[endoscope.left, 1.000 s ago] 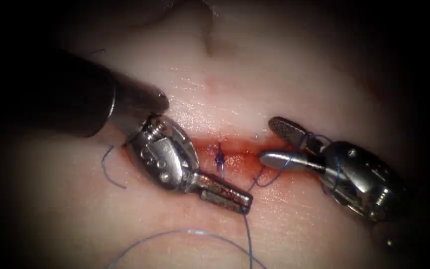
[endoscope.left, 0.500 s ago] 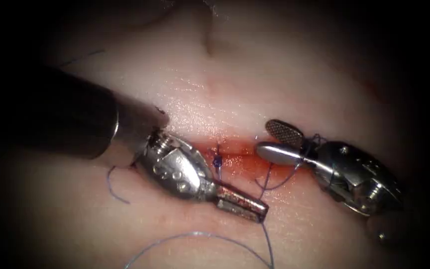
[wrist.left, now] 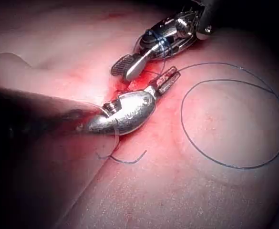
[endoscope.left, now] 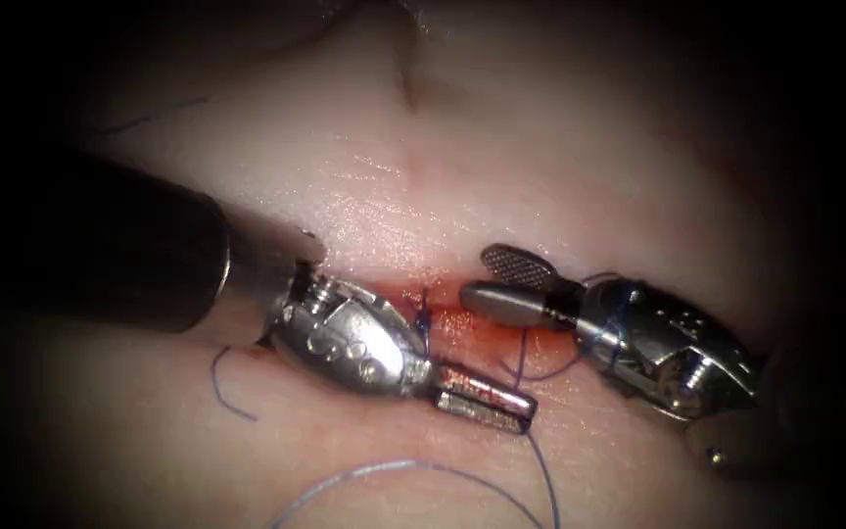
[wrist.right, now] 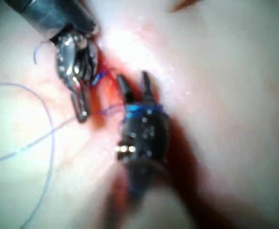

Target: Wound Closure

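The cut (endoscope.left: 462,323) in the tissue (endoscope.left: 501,147) lies wet with red fluid between the two tools. A blue knot (endoscope.left: 426,315) sits in it. My left tool (endoscope.left: 516,404) comes from the left of the cut; its jaws are shut on the thread (endoscope.left: 540,460) just below the cut. My right tool (endoscope.left: 477,275) reaches in from the right with open jaws over the cut, holding nothing. Thread (endoscope.left: 540,367) is looped around its neck. In the left wrist view the left tool (wrist.left: 173,74) grips the thread beside the right tool (wrist.left: 122,71). In the right wrist view the right tool (wrist.right: 132,77) stands open.
A long slack loop of thread (endoscope.left: 394,468) lies on the tissue below the left tool, also seen as a wide loop of thread (wrist.left: 234,124). A short cut end of thread (endoscope.left: 222,384) curls left of the left tool's wrist. A pale fold of tissue (endoscope.left: 408,78) runs above the cut.
The right tool has slid left along the cut toward the knot, jaws still open. The left tool's jaws have shifted right with the thread in them.
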Available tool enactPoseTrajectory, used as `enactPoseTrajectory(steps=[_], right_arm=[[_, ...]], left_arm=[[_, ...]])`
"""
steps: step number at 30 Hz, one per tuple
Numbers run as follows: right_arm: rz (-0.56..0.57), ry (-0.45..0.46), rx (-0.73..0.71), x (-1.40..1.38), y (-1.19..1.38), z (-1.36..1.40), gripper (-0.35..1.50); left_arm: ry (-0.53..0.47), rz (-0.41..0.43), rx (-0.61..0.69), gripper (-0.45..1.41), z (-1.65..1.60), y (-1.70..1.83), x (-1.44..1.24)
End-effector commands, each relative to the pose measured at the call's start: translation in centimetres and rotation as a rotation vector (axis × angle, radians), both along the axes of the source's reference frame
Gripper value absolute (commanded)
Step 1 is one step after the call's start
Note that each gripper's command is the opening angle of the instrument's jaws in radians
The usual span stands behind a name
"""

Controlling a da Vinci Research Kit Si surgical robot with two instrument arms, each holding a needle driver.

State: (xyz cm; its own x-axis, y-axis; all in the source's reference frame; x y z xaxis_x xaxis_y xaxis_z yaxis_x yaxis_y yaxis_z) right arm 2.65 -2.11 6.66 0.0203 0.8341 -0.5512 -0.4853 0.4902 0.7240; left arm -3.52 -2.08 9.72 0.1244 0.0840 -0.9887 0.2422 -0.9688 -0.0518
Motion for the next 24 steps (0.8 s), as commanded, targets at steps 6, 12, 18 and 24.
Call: enactPoseTrajectory(steps=[6,12,18,24], right_arm=[[-0.024,-0.022,0.007,0.02,-0.18,0.12,0.16],[-0.025,-0.02,0.01,-0.02,-0.14,0.1,0.16],[-0.014,0.03,-0.014,-0.14,-0.05,-0.1,0.17],[-0.016,0.03,-0.064,-0.25,-0.02,-0.21,0.19]], left_arm=[[0.006,0.007,0.008,-0.45,0.09,-0.11,-0.05],[0.008,0.007,0.011,-0.45,0.1,-0.13,-0.05],[0.022,0.009,0.029,-0.45,0.13,-0.16,-0.06],[0.061,0.0,0.06,-0.45,0.19,-0.19,-0.08]])
